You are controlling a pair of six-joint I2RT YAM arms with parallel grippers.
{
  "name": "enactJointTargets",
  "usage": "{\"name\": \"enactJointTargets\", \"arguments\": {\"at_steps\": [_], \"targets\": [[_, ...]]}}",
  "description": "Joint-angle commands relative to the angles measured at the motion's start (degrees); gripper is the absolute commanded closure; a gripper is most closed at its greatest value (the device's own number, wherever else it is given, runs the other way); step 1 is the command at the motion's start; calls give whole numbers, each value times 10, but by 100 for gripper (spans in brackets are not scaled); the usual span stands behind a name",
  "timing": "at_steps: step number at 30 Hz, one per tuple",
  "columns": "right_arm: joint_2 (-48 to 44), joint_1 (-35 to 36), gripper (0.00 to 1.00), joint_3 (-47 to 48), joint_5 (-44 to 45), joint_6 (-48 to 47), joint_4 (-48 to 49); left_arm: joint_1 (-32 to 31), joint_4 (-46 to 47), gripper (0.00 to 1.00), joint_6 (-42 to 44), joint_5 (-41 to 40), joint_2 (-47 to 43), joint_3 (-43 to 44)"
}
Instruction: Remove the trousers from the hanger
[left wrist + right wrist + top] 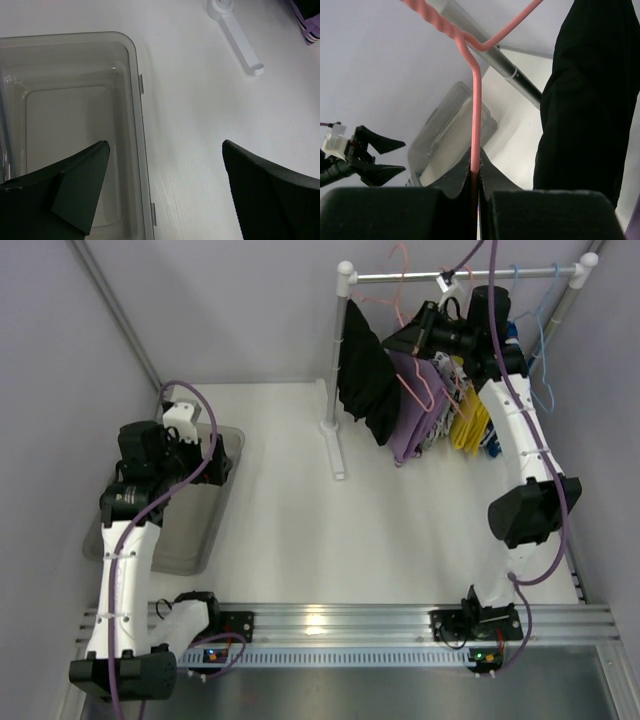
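The black trousers (365,375) and the lilac trousers (408,425) hang side by side on the rack rail (470,275). A pink wire hanger (413,380) carries the lilac pair. My right gripper (405,340) is up at the rail, shut on the pink hanger (476,100). In the right wrist view the wire runs straight down between the closed fingers of my right gripper (475,160), with the black trousers (590,100) just to the right. My left gripper (165,150) hangs open and empty over the rim of the clear bin (132,50).
A yellow garment (470,425) and blue hangers (540,330) hang further right on the rail. The rack's white post (335,370) and foot (240,40) stand on the table between the bin (215,510) and the clothes. Walls close in on both sides.
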Motion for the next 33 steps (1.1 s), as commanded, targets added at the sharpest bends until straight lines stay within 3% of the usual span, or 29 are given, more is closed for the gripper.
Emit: {"name": "enactJointTargets", "arguments": {"at_steps": [1,8,12,21,28,33], "targets": [[-67,-25,100,7,-28,63,154,-1,55,1,-1,18,-1,11],[-122,-52,100,-32,-49,88,152,-1,72,1,17,37,14,33],[-189,-54,100,-140,-51,89,166,-2,103,1,38,63,14,41],[-313,-53,100,-270,-49,102,152,-21,184,1,63,139,11,40],[-391,-40,100,-346,-10,179,195,-138,246,1,83,32,-4,-6],[-420,-3,100,-392,48,221,209,-345,339,1,112,-165,-15,-67]]}}
